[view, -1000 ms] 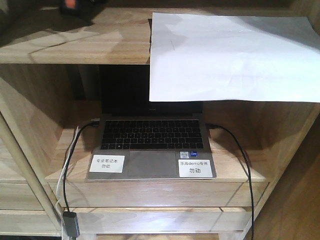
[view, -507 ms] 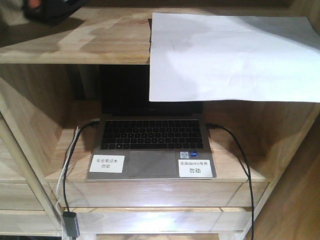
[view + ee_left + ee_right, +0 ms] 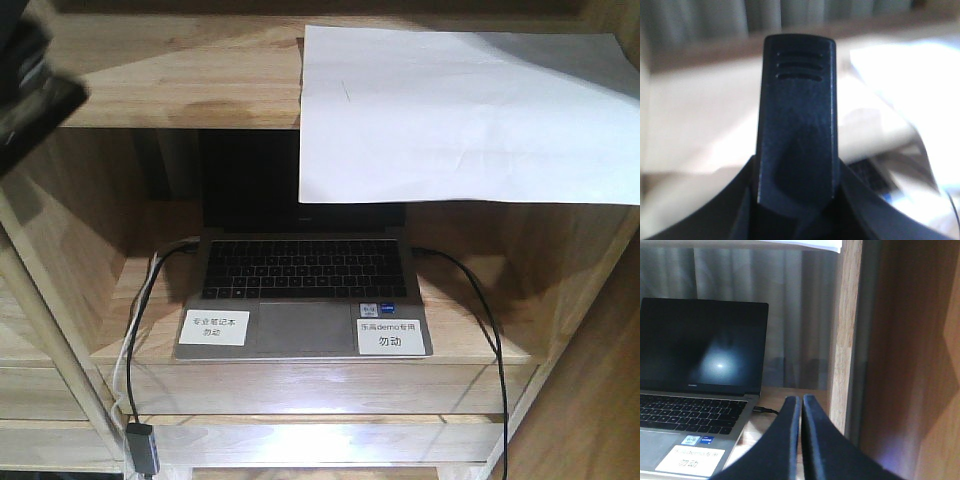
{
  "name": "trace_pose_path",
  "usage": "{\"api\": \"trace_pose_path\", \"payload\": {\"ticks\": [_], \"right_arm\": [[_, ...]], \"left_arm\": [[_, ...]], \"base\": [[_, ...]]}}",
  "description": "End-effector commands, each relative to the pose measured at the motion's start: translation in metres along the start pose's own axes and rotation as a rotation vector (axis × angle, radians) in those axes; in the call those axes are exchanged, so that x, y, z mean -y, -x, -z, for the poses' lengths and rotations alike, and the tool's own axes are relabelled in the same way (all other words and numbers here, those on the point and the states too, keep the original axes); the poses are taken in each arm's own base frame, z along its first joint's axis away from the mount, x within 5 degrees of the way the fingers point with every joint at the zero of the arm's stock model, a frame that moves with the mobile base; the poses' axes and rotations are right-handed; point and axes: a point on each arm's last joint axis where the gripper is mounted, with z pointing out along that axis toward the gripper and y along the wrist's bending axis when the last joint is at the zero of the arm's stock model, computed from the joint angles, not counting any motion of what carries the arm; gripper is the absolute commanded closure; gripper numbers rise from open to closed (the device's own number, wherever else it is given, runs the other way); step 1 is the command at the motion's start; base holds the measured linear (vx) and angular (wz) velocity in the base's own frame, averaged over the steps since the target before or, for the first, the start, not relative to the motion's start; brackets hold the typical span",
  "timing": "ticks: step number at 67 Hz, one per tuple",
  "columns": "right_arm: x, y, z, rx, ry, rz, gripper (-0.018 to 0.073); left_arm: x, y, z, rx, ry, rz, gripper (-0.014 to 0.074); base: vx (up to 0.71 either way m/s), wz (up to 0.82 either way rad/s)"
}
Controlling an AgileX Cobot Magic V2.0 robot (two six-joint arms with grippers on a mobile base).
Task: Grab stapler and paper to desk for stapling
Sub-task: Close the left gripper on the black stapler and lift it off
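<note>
On my left wrist camera the stapler [image 3: 796, 115] fills the centre. It shows as a black bar with three grooves near its 12 o'clock end, standing up out of the left gripper [image 3: 795, 207]. The gripper's dark fingers are clamped on it from 7 and 5 o'clock. That picture is soft, so I can read no more from it. On the front camera a dark blur sits against the frame edge at 10 o'clock, and I cannot tell which part it is.

The paper [image 3: 460, 110] lies at 1 o'clock on the top board of the shelf unit [image 3: 180, 90]. Its near edge hangs over the board's front, in front of the upper right of the screen below. In that lower compartment an open laptop [image 3: 305, 270] sits at centre. It has two white labels [image 3: 212, 327] on its palm rest and a black cable [image 3: 470, 300] plugged in on each side.

The right gripper [image 3: 801, 399] is at 6 o'clock in its own view. Its fingers are pressed together with only a sliver between them and nothing held, just right of the laptop's corner and beside the shelf's upright.
</note>
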Motion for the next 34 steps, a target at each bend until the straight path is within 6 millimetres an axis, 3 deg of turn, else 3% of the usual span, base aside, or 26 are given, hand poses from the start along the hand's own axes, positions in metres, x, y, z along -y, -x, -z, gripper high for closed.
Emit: {"api": "trace_pose_path", "payload": {"ticks": [1,19,34], "right_arm": [[0.000,0.007,0.001,0.089,-0.003,0.009,0.0568],[0.000,0.007,0.001,0.089,-0.003,0.009,0.0568],[0.000,0.007,0.001,0.089,-0.003,0.009,0.0568]], "left_arm": [[-0.001,-0.004,0.022,0.148,-0.021,-0.023,0.0603],[-0.005,-0.075,0.043,0.109,-0.038,-0.017,0.0603],[-0.005,-0.126,0.049,0.085,-0.073,0.016,0.0603]], "base": [[0.00,0.00],[0.00,0.00],[0.00,0.00]]}}
